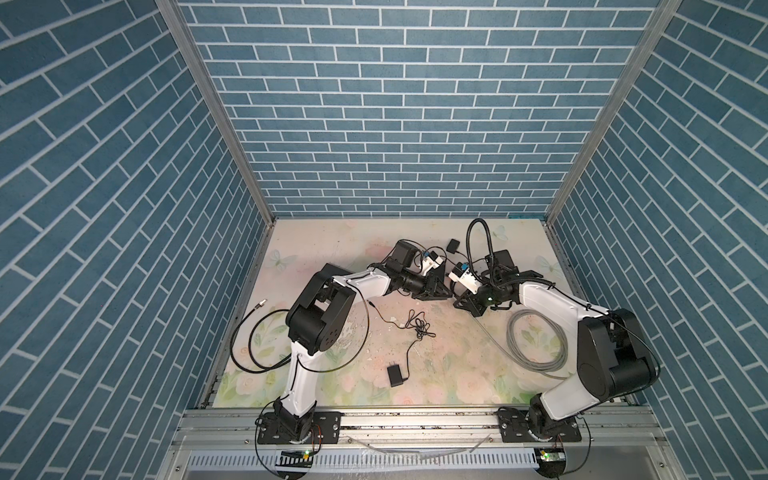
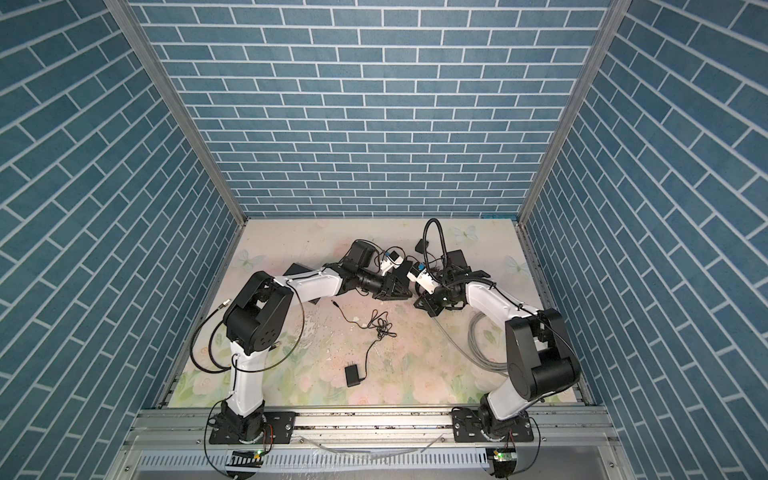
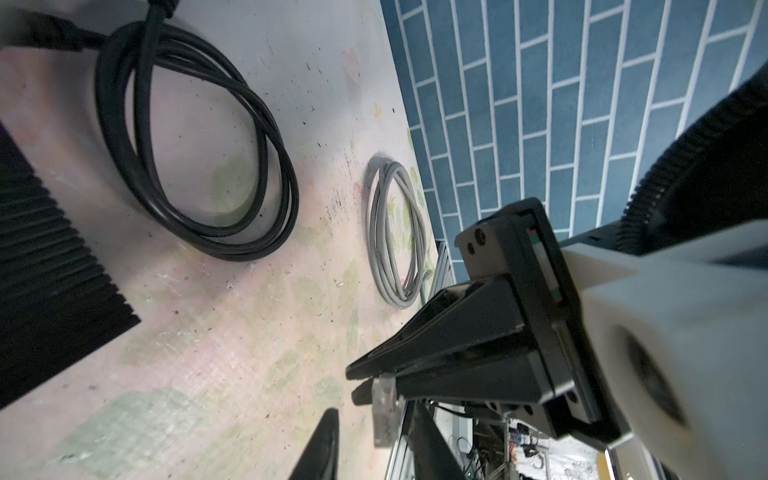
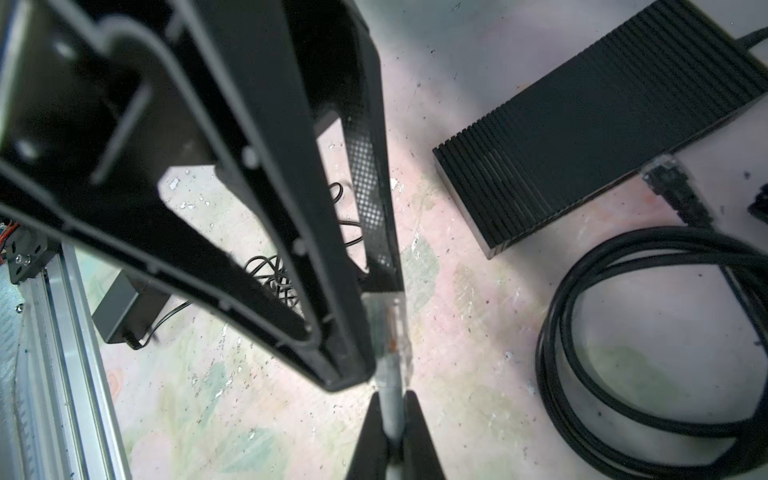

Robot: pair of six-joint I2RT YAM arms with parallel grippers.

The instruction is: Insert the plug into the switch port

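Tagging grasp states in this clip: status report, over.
Right gripper shut on grey cable behind clear RJ45 plug. Left gripper open, straddling plug. Plug not inserted; black ribbed box lies apart, nothing between.

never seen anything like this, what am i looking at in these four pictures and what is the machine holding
These are two robot arms mounted along the front of a table inside blue brick-patterned walls. Two pictures look down on the whole scene from above; the other two come from a camera on each wrist, close to the jaws. The right gripper has its jaws shut on a grey cable just behind its clear plug. The left gripper faces it, jaws slightly apart beside the plug, apparently holding nothing. Lying on the table: the rest of the grey cable in a coil, a black coil, a black ribbed box and a small black adapter with a thin cord.
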